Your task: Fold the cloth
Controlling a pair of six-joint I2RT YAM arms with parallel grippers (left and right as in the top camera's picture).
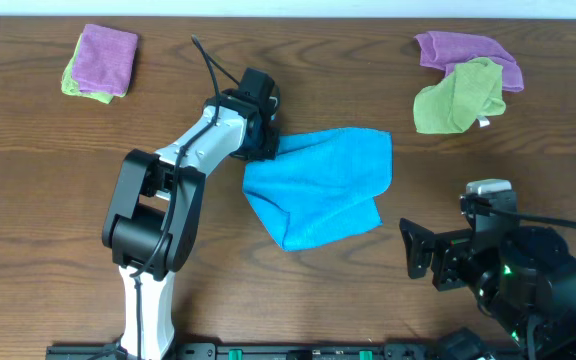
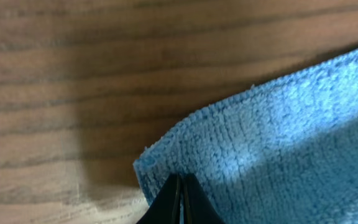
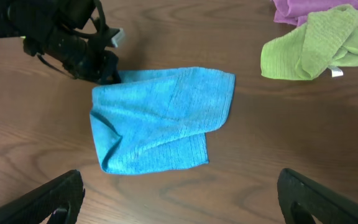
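Note:
A blue cloth (image 1: 323, 185) lies folded over on the brown table near its middle. It also shows in the right wrist view (image 3: 160, 118) and fills the right of the left wrist view (image 2: 278, 143). My left gripper (image 1: 264, 148) is at the cloth's left corner, its fingers (image 2: 181, 199) pressed together on the cloth's edge. My right gripper (image 1: 420, 250) is open and empty, to the right of the cloth and nearer the front edge; its fingers sit wide apart at the bottom of the right wrist view (image 3: 179, 199).
A purple cloth on a green one (image 1: 101, 62) lies folded at the back left. A loose green cloth (image 1: 458, 95) and purple cloth (image 1: 468, 50) lie at the back right, also in the right wrist view (image 3: 312, 43).

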